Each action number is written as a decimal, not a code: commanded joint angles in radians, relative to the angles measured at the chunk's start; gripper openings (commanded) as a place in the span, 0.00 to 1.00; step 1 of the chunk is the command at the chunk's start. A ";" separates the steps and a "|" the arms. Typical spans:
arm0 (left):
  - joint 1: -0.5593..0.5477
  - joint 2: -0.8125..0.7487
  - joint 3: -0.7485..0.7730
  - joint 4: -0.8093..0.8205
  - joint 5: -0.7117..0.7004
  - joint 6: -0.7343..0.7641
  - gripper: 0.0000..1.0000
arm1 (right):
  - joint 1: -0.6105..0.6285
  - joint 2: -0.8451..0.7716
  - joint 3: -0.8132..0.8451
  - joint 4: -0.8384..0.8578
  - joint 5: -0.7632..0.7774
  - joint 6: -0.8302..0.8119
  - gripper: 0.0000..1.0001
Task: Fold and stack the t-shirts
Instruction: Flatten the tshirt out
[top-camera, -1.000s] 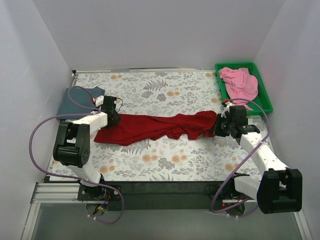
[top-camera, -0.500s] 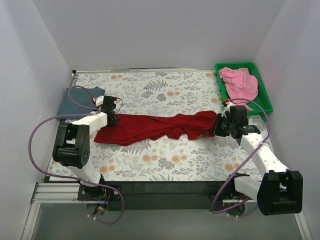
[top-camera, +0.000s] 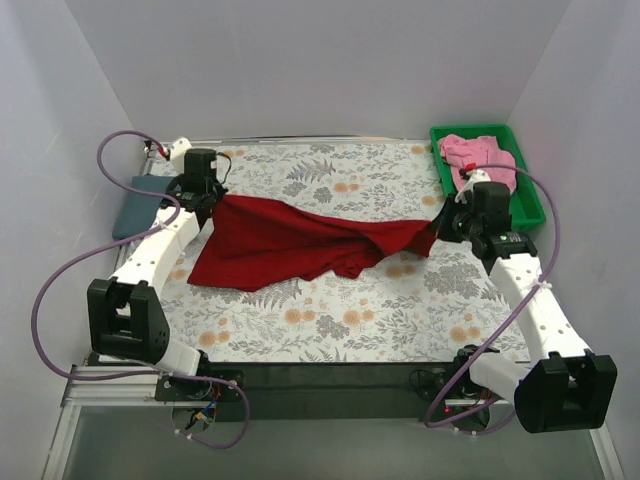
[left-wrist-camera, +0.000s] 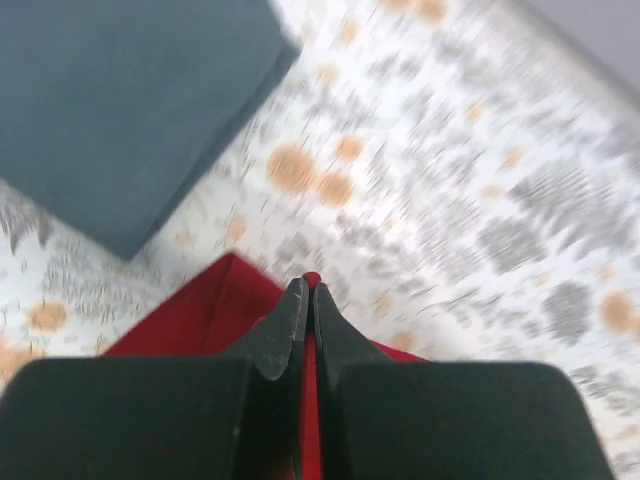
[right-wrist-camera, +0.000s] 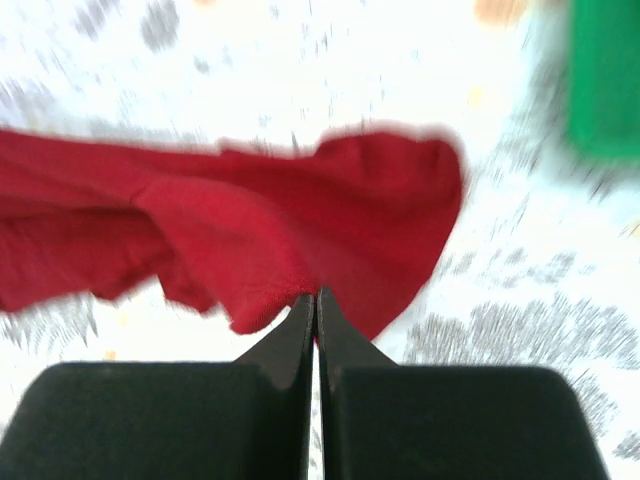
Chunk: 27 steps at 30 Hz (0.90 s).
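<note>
The dark red t-shirt (top-camera: 290, 245) hangs stretched between both grippers above the middle of the table, its lower edge resting on the cloth. My left gripper (top-camera: 212, 200) is shut on its left end, the red cloth (left-wrist-camera: 309, 345) showing between the jaws. My right gripper (top-camera: 440, 226) is shut on its right end (right-wrist-camera: 330, 230). The slate blue-grey t-shirt (top-camera: 133, 205) lies folded at the far left, also in the left wrist view (left-wrist-camera: 110, 110). The pink t-shirt (top-camera: 480, 165) lies crumpled in the green bin.
The green plastic bin (top-camera: 527, 200) stands at the far right corner, close behind my right gripper, and shows in the right wrist view (right-wrist-camera: 605, 80). A floral tablecloth (top-camera: 330, 310) covers the table. White walls close in on three sides.
Both grippers have risen and moved toward the back, lifting the red t-shirt's ends off the table. The shirt has spread wider on its left side.
</note>
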<state>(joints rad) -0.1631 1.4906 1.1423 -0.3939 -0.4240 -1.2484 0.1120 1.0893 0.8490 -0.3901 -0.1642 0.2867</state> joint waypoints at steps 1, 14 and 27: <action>0.004 -0.076 0.140 0.009 -0.091 0.066 0.00 | 0.002 0.006 0.178 0.037 0.099 -0.023 0.01; 0.005 -0.113 0.315 0.024 -0.065 0.122 0.00 | -0.002 0.096 0.542 0.048 0.206 -0.121 0.01; 0.005 -0.121 0.568 0.024 -0.113 0.254 0.00 | 0.000 0.110 0.796 0.082 0.247 -0.242 0.01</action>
<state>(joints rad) -0.1631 1.3857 1.5635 -0.4049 -0.4900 -1.0637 0.1127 1.1934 1.4673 -0.3939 0.0326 0.1120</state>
